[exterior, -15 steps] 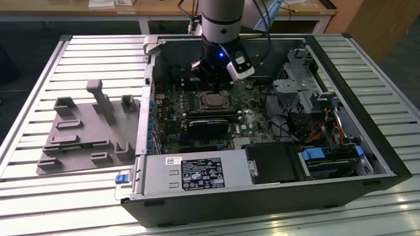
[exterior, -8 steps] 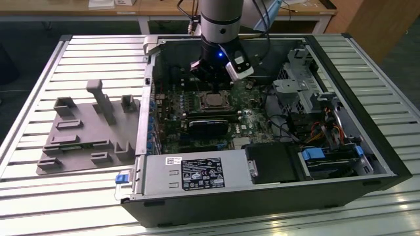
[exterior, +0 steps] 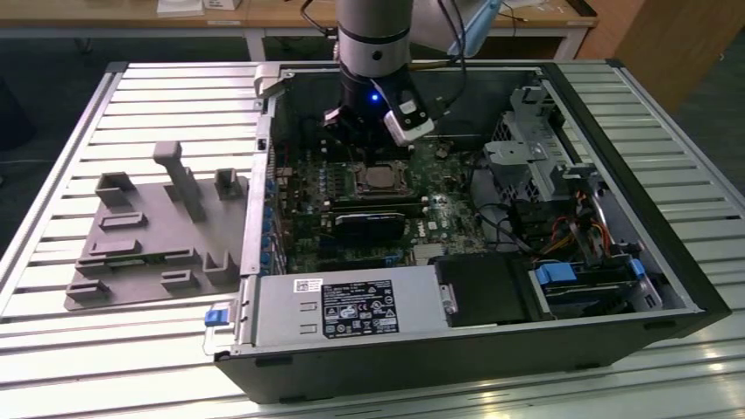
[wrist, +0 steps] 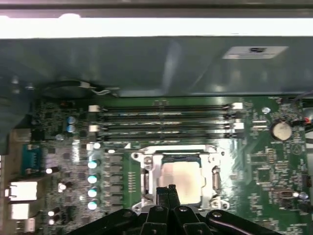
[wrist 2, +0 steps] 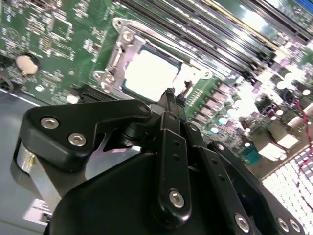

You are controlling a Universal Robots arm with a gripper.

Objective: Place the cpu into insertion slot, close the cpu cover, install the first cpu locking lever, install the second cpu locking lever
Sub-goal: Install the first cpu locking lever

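Observation:
The cpu (wrist 2: 149, 73) lies flat in the insertion slot (wrist: 182, 198) on the green motherboard, its pale metal top showing. The silvery cpu cover (wrist 2: 119, 58) lies down around it, framing the chip (wrist: 182, 175). In the exterior view the socket (exterior: 375, 181) sits just below the arm's wrist (exterior: 375, 87). My gripper (wrist 2: 169, 92) hovers at the socket's edge with its black fingertips (wrist: 172, 189) pressed together and nothing visible between them. A thin metal lever end (wrist 2: 185, 91) sticks up right beside the tips.
The motherboard sits in an open computer case (exterior: 652, 288) on a slatted table. Memory slots (wrist: 161, 120) run beside the socket, a black card (exterior: 372, 225) lies below it, and drive bays with cables (exterior: 559, 218) stand at the exterior view's right. A grey fixture (exterior: 157, 231) lies outside the case.

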